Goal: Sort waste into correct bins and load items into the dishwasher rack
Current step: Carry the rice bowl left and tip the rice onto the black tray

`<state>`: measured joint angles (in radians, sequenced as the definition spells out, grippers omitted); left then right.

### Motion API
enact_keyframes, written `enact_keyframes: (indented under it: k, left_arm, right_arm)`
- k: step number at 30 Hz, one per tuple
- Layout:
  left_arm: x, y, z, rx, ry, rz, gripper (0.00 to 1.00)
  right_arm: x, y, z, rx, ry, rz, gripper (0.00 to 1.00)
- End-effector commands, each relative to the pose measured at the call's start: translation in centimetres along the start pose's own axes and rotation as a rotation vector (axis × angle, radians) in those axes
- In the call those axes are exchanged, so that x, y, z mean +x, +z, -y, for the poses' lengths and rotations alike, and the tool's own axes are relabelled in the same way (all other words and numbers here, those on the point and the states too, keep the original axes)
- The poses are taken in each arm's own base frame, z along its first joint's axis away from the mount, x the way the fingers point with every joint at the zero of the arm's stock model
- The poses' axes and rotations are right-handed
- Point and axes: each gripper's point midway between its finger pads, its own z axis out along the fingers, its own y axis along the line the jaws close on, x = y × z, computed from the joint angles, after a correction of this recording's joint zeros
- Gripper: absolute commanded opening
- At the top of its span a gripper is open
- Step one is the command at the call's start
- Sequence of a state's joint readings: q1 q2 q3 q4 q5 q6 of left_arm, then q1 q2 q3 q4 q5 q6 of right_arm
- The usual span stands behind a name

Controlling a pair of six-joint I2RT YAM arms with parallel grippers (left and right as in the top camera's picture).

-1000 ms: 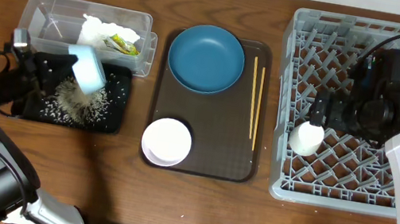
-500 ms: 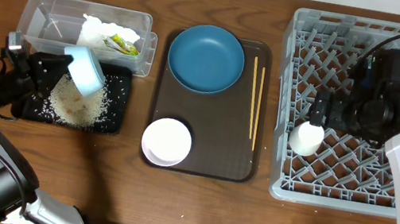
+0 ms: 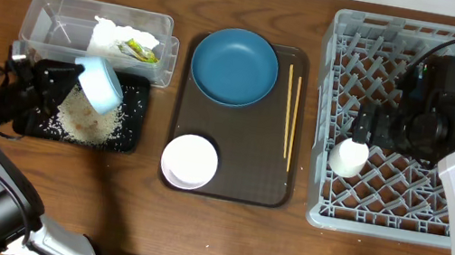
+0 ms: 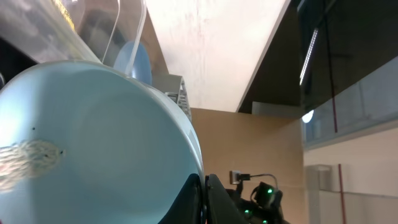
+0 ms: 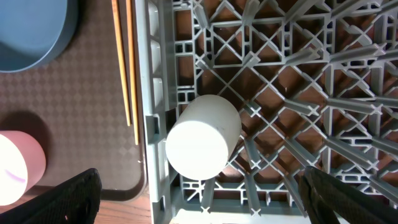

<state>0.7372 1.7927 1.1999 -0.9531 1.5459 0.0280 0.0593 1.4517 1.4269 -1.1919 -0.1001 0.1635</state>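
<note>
Black and shallow, the tray (image 3: pixel 132 122) near the tabletop's left edge carried a spread of rice scraps (image 3: pixel 87 119). Over it the left tool (image 3: pixel 70 82), pinched on the rim of the light-blue bowl (image 3: pixel 99 84), held that bowl tipped on its side, so the step in hand looked to be emptying food waste. Next, I judged, the bowl needed carrying across to the dishwasher rack (image 3: pixel 334 89) at the right edge. There the right tool (image 3: pixel 356 134) hung spread wide above the small white cup (image 5: pixel 202 143), which stood upside down by the rack's left wall.
</note>
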Motion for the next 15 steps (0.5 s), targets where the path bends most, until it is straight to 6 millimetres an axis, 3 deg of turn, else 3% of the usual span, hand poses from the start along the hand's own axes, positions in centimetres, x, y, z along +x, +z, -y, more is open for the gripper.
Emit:
enact_keyframes:
  k: [1, 5, 15]
  left_arm:
    - [0.08, -0.16, 0.36, 0.027, -0.017, 0.003, 0.06]
    - [0.89, -0.16, 0.47, 0.027, -0.147, -0.004, 0.06]
    - [0.61, -0.19, 0.47, 0.027, -0.105, 0.000, 0.06]
  right_arm:
    - [-0.39, -0.53, 0.17, 0.005, -0.012, 0.020, 0.99]
    - [-0.43, -0.53, 0.16, 0.005, -0.012, 0.021, 0.99]
    - [-0.57, -0.54, 0.15, 0.004, -0.013, 0.027, 0.99]
